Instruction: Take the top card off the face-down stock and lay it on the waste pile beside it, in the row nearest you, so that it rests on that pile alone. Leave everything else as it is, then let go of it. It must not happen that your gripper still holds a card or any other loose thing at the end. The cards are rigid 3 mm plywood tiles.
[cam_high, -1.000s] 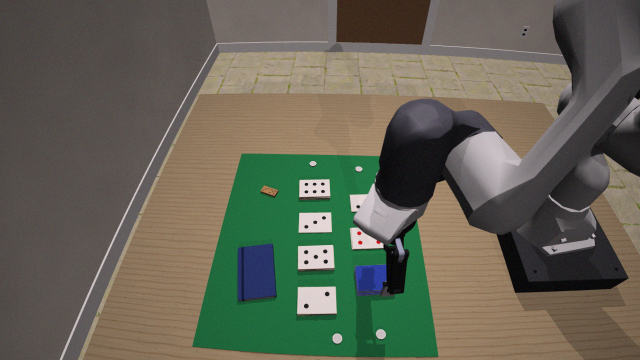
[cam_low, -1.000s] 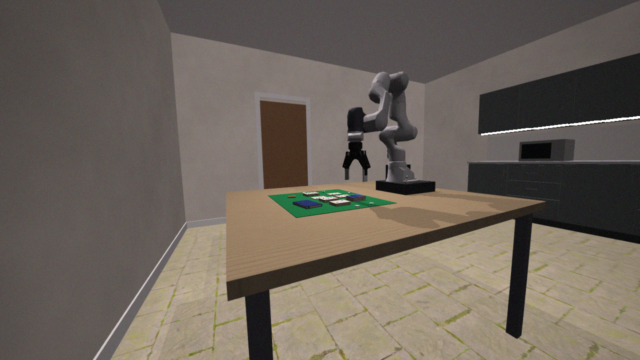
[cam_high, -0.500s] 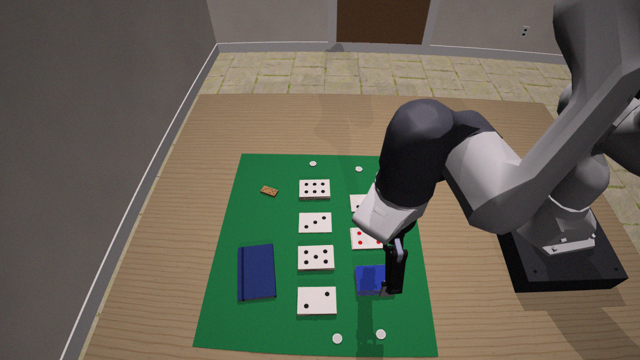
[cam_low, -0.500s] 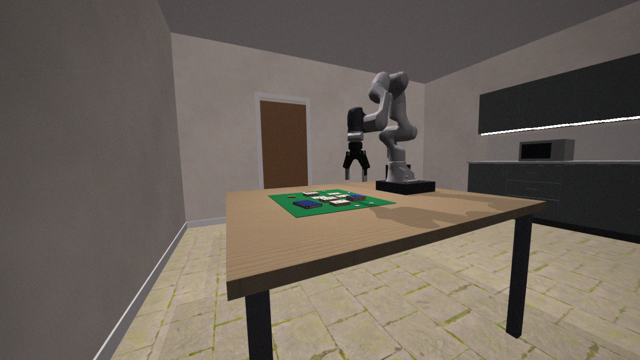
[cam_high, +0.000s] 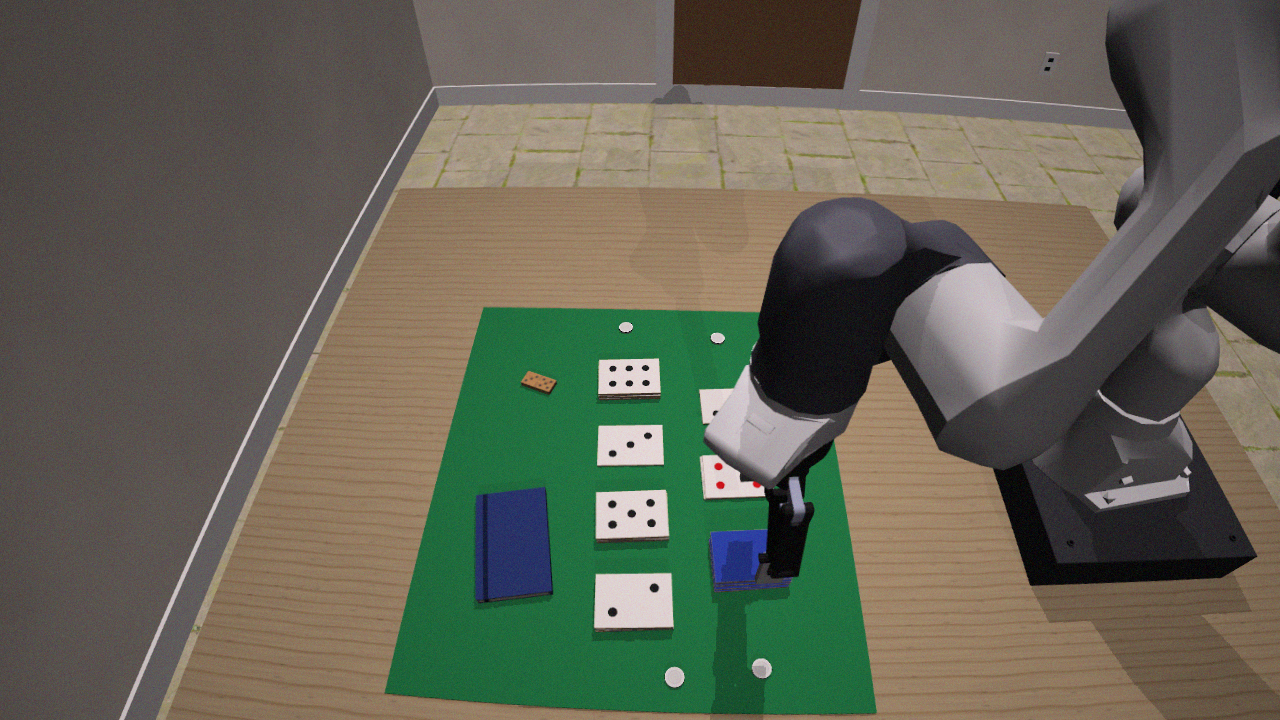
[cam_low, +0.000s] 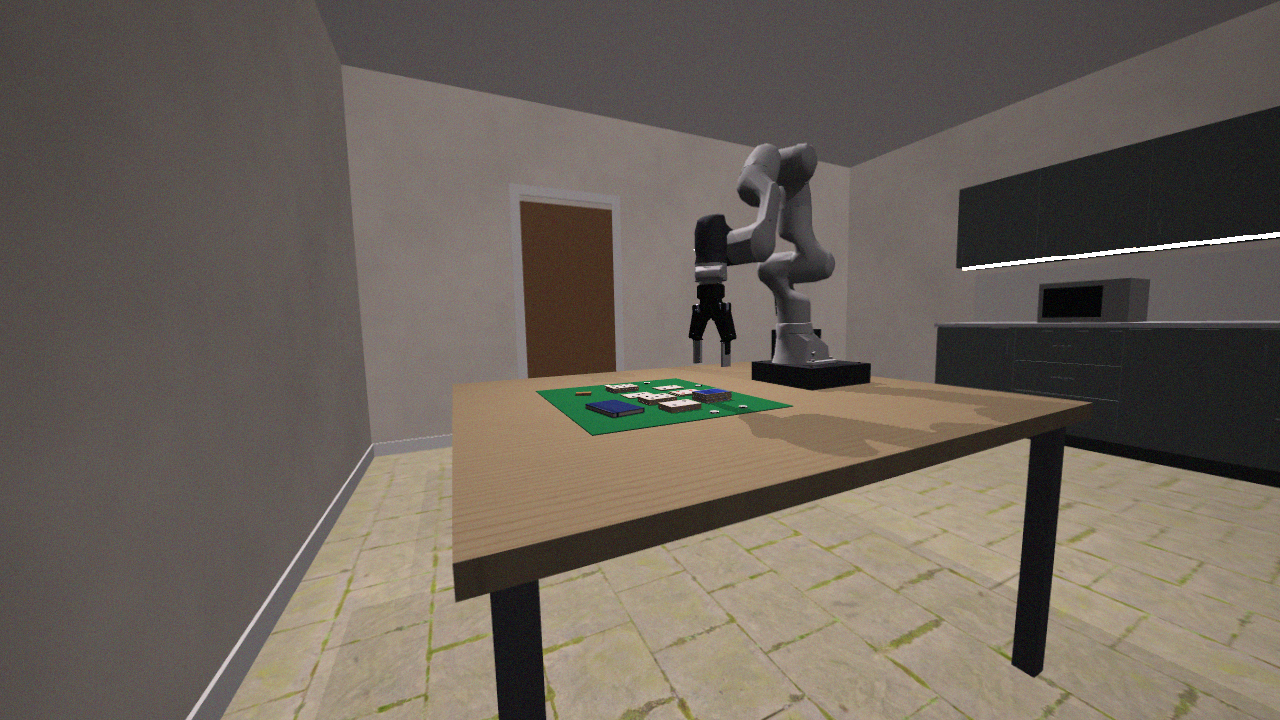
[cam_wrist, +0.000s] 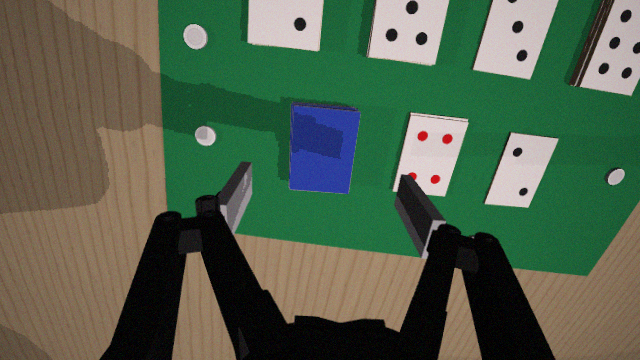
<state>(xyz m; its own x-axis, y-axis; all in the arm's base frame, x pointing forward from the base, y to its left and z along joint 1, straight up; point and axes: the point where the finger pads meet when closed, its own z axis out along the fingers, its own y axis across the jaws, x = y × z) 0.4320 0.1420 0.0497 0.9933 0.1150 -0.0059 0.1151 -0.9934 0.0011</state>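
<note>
My arm (cam_high: 975, 358) reaches out from base, elbow bent, wrist (cam_low: 709, 240) vertical. My gripper (cam_wrist: 325, 184) points straight down, held high. Fingers spread fairly wide, short of full span, nothing between them.

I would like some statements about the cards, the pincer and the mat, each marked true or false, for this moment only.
1. The pincer is shut on the blue face-down stock. False: its fingers stand apart above the mat and hold nothing.
2. The card nearest the stock in its own row shows four red pips. True.
3. A dark blue book lies on the green mat. True.
4. The small brown cracker rests on the six-pip card. False: it lies on the mat, apart from that card.
5. The stock is a single thin card. False: layered edges show under its blue top in the top view.
</note>
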